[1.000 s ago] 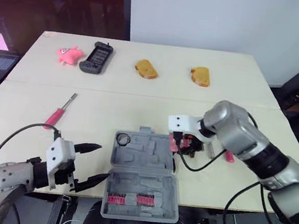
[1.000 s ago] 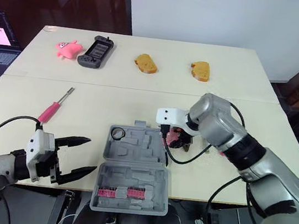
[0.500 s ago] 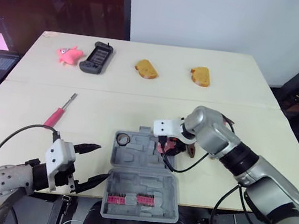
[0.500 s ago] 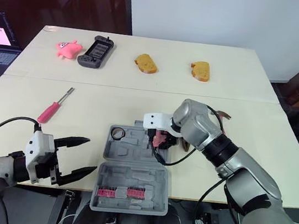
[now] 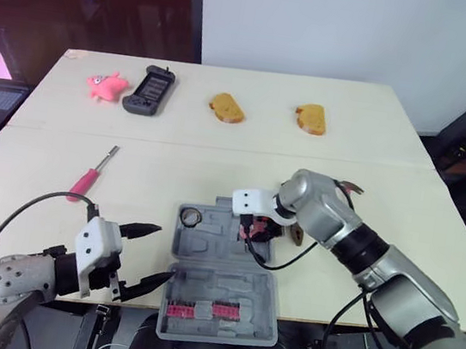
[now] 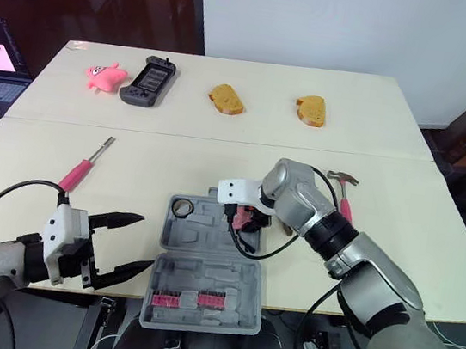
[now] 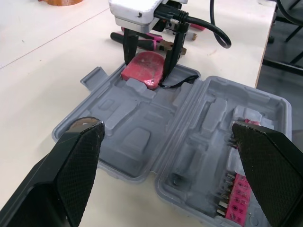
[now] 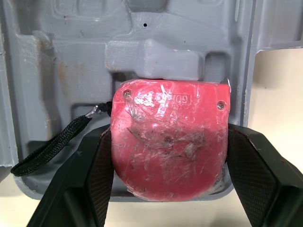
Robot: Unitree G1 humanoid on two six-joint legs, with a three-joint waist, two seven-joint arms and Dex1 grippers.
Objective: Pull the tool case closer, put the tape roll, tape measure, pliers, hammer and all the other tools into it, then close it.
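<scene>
we saw table (image 5: 217, 164) bearing open case (image 5: 218, 230) at near edge. our left gripper (image 5: 163, 253) hung wide beside case. our right gripper (image 7: 147, 66) clamped tape measure (image 8: 168, 142) at case's far right corner. hammer (image 6: 345, 195), screwdriver (image 5: 89, 179) lay on table.

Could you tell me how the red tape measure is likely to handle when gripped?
The tape measure looks rigid, so the right pincer should hold it firmly; its scuffed, smooth shell may slip slightly. Its limp black strap will probably dangle or snag on the tool case.

The table (image 5: 217, 164) carries tool case (image 5: 211, 234), screwdriver (image 5: 89, 179), hammer (image 6: 344, 204).
</scene>
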